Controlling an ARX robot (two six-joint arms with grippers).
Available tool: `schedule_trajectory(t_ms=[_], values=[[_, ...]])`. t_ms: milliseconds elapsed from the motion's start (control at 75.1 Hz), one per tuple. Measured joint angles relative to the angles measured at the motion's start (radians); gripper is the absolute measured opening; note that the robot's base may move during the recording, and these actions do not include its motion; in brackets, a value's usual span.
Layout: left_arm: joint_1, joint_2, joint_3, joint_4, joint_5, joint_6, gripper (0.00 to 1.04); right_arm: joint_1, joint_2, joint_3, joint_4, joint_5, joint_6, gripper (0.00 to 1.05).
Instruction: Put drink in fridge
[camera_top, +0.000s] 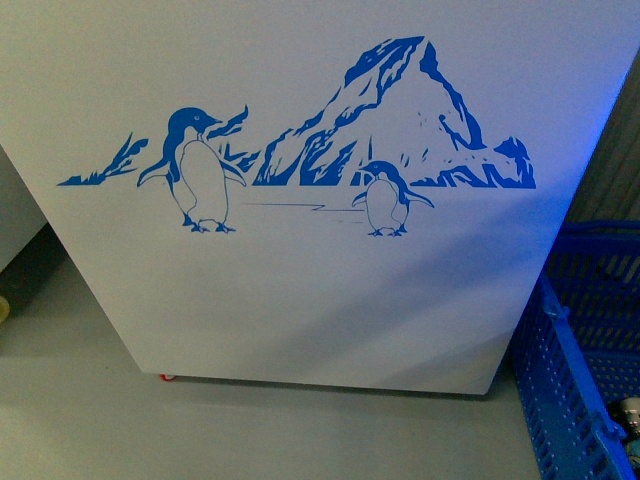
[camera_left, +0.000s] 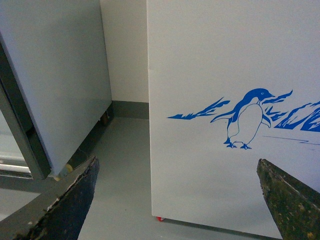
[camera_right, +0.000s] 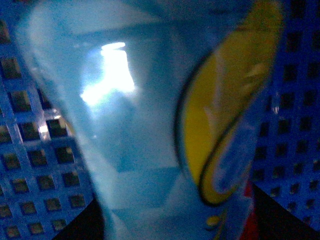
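The fridge (camera_top: 300, 300) is a white chest with a blue penguin-and-mountain graphic; its front fills the front view, and a red wheel (camera_top: 166, 377) shows under it. It also fills the right of the left wrist view (camera_left: 210, 60). My left gripper (camera_left: 180, 200) is open and empty, held in front of the fridge's lower corner. In the right wrist view the drink (camera_right: 150, 125) fills the frame very close: only its blue-and-yellow label shows, blurred. My right gripper (camera_right: 177, 220) is closed on the drink between its dark fingers (camera_right: 280, 220). Neither arm shows in the front view.
A blue plastic mesh basket (camera_top: 570, 360) stands on the grey floor right of the fridge, with a metallic item (camera_top: 625, 412) in it; its mesh (camera_right: 30, 160) lies behind the drink. A tall grey-white cabinet (camera_left: 55, 75) stands left of the fridge, with a floor gap between.
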Motion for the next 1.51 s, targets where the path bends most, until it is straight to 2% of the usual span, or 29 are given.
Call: schedule_trajectory(t_ms=[226, 346, 559, 773, 906, 1159, 1505], values=[[0.000, 0.000, 0.000, 0.000, 0.000, 0.000, 0.97, 0.039, -0.307, -0.235, 0.091, -0.005, 0.070, 0.42], [0.000, 0.000, 0.000, 0.000, 0.000, 0.000, 0.97, 0.051, -0.570, -0.364, 0.088, -0.067, 0.108, 0.42], [0.000, 0.000, 0.000, 0.000, 0.000, 0.000, 0.97, 0.048, -1.173, -0.567, -0.095, -0.166, 0.135, 0.42], [0.000, 0.000, 0.000, 0.000, 0.000, 0.000, 0.97, 0.023, -1.697, -0.575, -0.289, -0.256, 0.218, 0.42], [0.000, 0.000, 0.000, 0.000, 0.000, 0.000, 0.97, 0.052, -1.930, -0.556, -0.354, -0.273, 0.292, 0.42], [0.000, 0.000, 0.000, 0.000, 0.000, 0.000, 0.97, 0.196, -2.174, -0.543, -0.410, -0.231, 0.399, 0.42], [0.000, 0.000, 0.000, 0.000, 0.000, 0.000, 0.97, 0.389, -2.348, -0.542, -0.488, -0.066, 0.382, 0.42]])
